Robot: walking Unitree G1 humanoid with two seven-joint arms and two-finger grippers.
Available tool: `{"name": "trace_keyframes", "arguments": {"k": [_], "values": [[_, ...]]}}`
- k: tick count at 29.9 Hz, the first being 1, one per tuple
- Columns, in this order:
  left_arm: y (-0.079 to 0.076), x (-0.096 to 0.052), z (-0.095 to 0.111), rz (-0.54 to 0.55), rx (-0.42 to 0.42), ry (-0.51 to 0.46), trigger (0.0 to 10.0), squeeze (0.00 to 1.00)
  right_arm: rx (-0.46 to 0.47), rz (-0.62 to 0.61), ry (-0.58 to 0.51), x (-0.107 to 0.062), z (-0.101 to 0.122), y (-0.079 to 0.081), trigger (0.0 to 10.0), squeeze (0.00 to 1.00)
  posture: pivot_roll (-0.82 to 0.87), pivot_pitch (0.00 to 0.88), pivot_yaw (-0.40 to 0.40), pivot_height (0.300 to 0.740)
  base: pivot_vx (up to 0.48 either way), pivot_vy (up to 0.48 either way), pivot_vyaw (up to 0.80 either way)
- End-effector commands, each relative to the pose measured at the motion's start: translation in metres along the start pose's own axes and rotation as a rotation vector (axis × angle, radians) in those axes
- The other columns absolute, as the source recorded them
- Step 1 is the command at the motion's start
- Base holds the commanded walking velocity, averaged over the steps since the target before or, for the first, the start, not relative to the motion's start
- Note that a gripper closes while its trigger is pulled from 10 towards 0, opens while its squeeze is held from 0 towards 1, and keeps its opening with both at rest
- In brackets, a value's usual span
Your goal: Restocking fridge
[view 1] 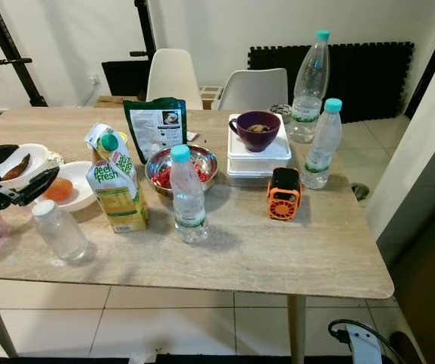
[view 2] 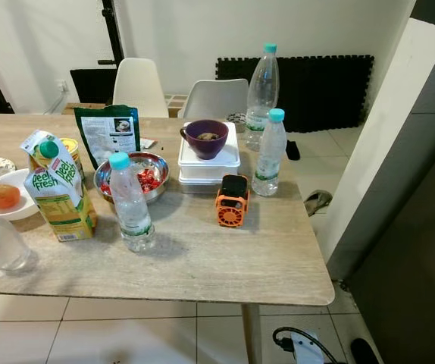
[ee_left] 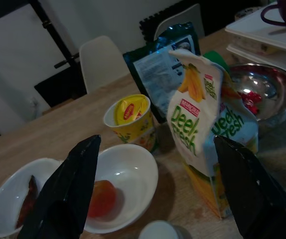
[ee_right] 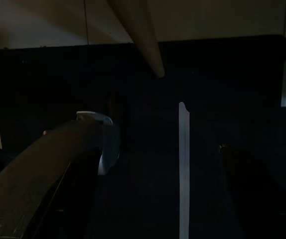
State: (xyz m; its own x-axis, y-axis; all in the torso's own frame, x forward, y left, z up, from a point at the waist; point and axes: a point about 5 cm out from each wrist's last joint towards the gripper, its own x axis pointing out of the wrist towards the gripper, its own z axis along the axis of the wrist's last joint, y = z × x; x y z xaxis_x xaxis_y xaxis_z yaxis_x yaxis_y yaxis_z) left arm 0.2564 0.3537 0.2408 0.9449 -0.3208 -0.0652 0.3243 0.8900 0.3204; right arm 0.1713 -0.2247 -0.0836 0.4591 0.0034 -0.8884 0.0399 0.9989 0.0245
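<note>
Four plastic bottles stand on the wooden table. Nearest the robot, by the front edge, is a clear bottle with a white cap. Just beyond it stand the Peel Fresh juice carton and a water bottle with a teal cap, with a small orange fan further to the right.

The left gripper hovers at the table's left edge, its two black fingers spread wide and holding nothing, next to a white bowl holding an orange fruit. A second white bowl with something dark in it sits just behind. The left wrist view frames the carton and the fruit bowl between the parted fingers, and shows a yellow cup behind the carton that the head views mostly hide.

Further back sit a steel bowl of red pieces, a dark green pouch standing upright, and a purple cup on stacked white containers. A slim teal-capped bottle stands right of these, a taller bottle behind it. Two white chairs stand beyond the table.

The right wrist view is very dark; the right gripper shows as two dim fingers held well apart, with nothing between them.

The right eye view shows a dark panel right of the table.
</note>
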Motion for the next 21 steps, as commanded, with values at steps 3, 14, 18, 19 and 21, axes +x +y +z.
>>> {"name": "trace_keyframes", "arguments": {"k": [3,14,18,19,21], "values": [[-0.013,0.007,-0.031,-0.01,-0.127,0.063,10.0,0.0,-0.001,-0.001,0.018,0.0,-0.006,0.0,10.0,0.0,-0.01,0.0,0.021,0.74,0.0,0.0,0.0],[-0.023,0.019,-0.07,0.055,-0.231,0.134,10.0,0.0,-0.009,-0.002,0.015,0.0,-0.005,-0.001,10.0,0.0,-0.01,0.0,0.014,0.74,0.0,0.0,0.0],[-0.023,0.022,-0.074,0.088,-0.235,0.154,10.0,0.0,-0.01,-0.002,0.015,0.0,-0.004,-0.001,10.0,0.0,-0.01,0.0,0.017,0.74,0.0,0.0,0.0],[-0.022,0.023,-0.074,0.1,-0.238,0.15,10.0,0.0,-0.009,-0.002,0.016,0.0,-0.005,-0.001,10.0,0.0,-0.01,0.0,0.018,0.74,0.0,0.0,0.0],[-0.02,0.025,-0.072,0.12,-0.245,0.132,10.0,0.0,-0.01,-0.001,0.018,0.0,-0.005,-0.001,10.0,0.0,-0.01,0.0,0.018,0.74,0.0,0.0,0.0]]}}
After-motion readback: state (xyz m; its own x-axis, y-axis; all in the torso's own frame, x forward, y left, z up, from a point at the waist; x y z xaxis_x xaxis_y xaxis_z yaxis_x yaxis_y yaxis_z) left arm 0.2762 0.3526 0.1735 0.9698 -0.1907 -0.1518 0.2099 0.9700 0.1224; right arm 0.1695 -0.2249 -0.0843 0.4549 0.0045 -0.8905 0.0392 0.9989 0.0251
